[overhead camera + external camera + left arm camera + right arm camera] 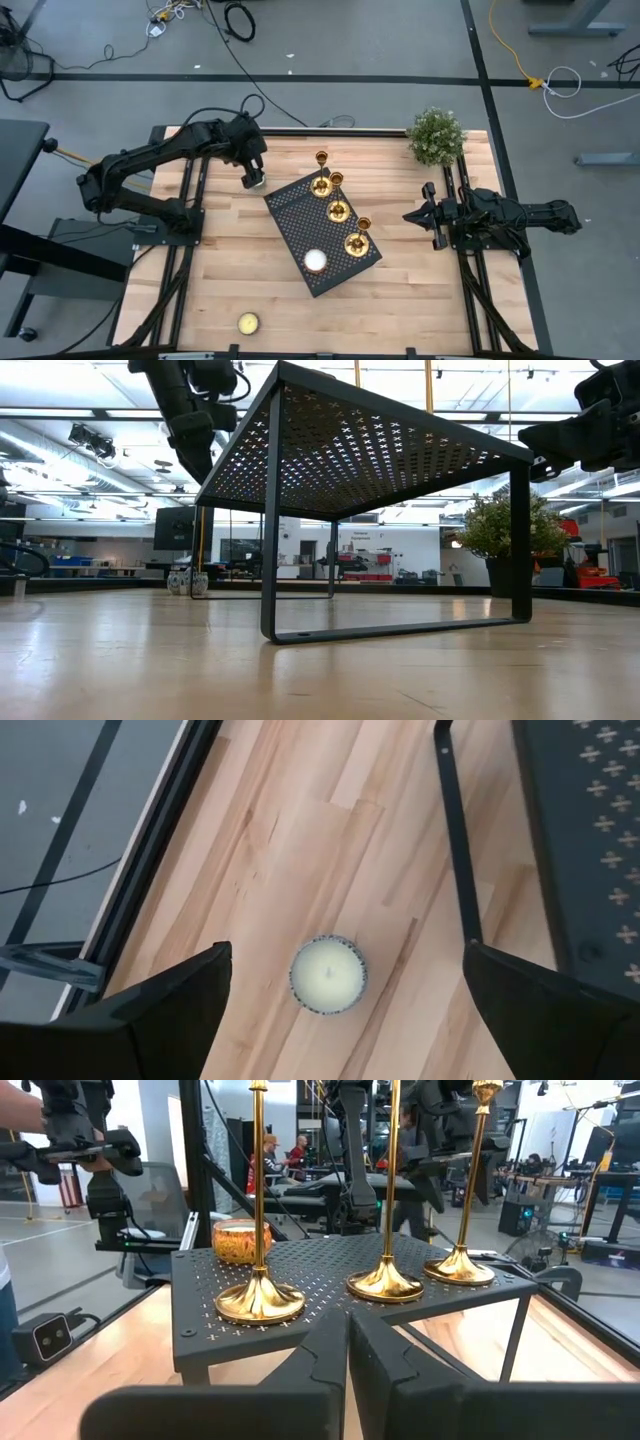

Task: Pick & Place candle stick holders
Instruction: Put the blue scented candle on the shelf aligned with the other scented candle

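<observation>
The wooden table (420, 300) carries a black perforated metal stand (300, 215), a raised shelf on flat bar legs that sits turned at an angle near the middle of the tabletop. The left arm reaches in over the far left part of the table, and its left gripper (253, 178) hangs just beside the stand's far left corner with its fingers (170, 1010) spread wide and nothing between them; directly below them a white candle in a small speckled cup (327, 975) stands on the bare wood next to one leg of the stand. The right arm lies low along the right edge, its right gripper (412, 216) pointing toward the stand with the fingers pressed together and holding nothing. A small potted plant (436, 136) sits at the far right corner. The candle stick holders (338, 210) stand upright in a diagonal row along the stand's right-hand side, flared gold bases down on the perforated top, thin stems straight up, cups at the top. A white tealight (316, 261) rests on the near end of the stand, and a yellowish one (248, 322) sits on the wood near the front edge. No brand, label or writing can be read on any of these things.
</observation>
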`<state>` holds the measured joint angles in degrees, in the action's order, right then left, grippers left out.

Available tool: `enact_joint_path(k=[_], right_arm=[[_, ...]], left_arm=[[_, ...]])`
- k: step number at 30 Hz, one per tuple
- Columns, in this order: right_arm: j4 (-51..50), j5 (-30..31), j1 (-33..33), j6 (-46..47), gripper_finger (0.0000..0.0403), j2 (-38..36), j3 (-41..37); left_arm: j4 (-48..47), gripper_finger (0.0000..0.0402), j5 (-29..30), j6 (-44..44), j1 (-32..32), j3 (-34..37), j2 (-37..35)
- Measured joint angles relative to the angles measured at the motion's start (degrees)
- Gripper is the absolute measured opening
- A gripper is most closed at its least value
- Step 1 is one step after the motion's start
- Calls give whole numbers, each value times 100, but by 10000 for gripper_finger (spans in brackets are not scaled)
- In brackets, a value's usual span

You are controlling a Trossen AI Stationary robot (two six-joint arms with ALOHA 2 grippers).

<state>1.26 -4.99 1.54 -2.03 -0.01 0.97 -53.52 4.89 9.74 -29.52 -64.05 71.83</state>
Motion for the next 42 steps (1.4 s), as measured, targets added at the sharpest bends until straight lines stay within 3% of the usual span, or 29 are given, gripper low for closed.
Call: enact_joint_path(k=[22,34,42], right_arm=[[0,0,-1,-2,18,0,0],[0,0,-1,-2,18,0,0],[0,0,-1,-1,18,0,0]], left_arm=[[-201,399,-152,-155,-478,4,813],[699,399,-258,-292,-540,1259,820],[1080,399,-258,-415,-542,1536,820]])
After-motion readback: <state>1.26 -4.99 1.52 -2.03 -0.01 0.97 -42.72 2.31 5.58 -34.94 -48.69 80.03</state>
